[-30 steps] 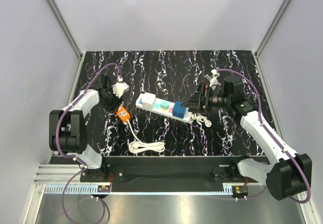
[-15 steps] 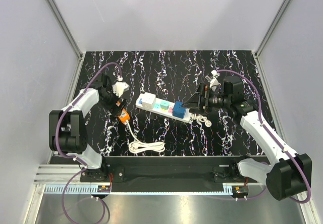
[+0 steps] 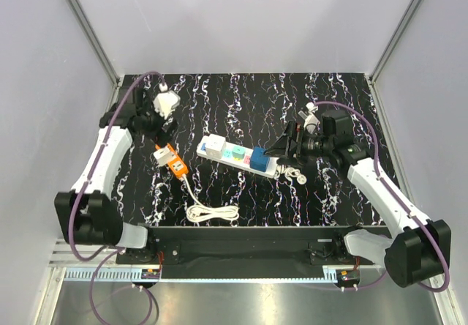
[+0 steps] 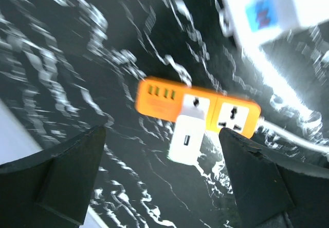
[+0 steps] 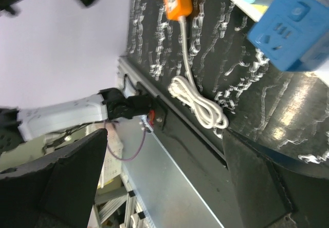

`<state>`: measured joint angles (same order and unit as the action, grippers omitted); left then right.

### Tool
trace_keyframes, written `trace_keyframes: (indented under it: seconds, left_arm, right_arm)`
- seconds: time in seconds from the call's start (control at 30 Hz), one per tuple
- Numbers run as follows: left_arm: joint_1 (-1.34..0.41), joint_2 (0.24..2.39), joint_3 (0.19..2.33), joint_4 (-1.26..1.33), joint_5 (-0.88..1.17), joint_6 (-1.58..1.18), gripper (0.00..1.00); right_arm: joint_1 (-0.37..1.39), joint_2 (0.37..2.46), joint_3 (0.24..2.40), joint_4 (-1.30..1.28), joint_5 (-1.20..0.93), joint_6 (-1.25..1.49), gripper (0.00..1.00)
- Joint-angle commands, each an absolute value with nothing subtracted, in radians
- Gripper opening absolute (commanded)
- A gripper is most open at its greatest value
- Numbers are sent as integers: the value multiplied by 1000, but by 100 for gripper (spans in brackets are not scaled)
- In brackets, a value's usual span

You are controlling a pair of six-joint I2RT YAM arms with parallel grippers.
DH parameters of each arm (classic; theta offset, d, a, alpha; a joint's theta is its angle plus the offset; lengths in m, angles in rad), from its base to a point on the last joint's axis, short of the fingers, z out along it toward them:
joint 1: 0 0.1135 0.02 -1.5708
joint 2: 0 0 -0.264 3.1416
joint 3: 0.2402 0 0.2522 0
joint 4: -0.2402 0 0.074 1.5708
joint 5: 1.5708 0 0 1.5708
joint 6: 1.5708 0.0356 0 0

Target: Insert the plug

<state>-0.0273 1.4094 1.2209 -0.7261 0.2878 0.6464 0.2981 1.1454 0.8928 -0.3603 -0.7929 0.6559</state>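
The blue plug (image 3: 261, 157) sits on the white power strip (image 3: 228, 152), near its right end. In the right wrist view the plug (image 5: 290, 25) shows at the upper right, beyond the finger on that side. My right gripper (image 3: 277, 151) is open just right of the plug, with nothing between its fingers (image 5: 61, 182). My left gripper (image 3: 159, 129) is open and raised behind the orange socket block (image 3: 176, 163). Through the left wrist view I look down on that block (image 4: 154, 94), with a white adapter (image 4: 187, 138) stuck in one of its sockets.
A pale teal cube (image 3: 238, 153) and a white cube (image 3: 214, 146) also stand on the strip. The orange block's white cord lies coiled (image 3: 212, 212) near the front edge. Grey walls enclose the black marbled table (image 3: 241, 98) on three sides.
My left gripper has opened, let go of the white adapter at the orange block, and drawn up and back toward the far left. The right arm has stayed in place.
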Motion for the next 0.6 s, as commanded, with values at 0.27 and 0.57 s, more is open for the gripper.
trace_keyframes:
  seconds: [0.27,0.57]
  left_arm:
    - [-110,1307,1436,-594,813,3,99]
    - [-305,1066,1004,97,805,-492,99]
  right_arm:
    - [295,1137,1190,-583,-494,555,100]
    - [295,1094,1360,-676,-250,521,100]
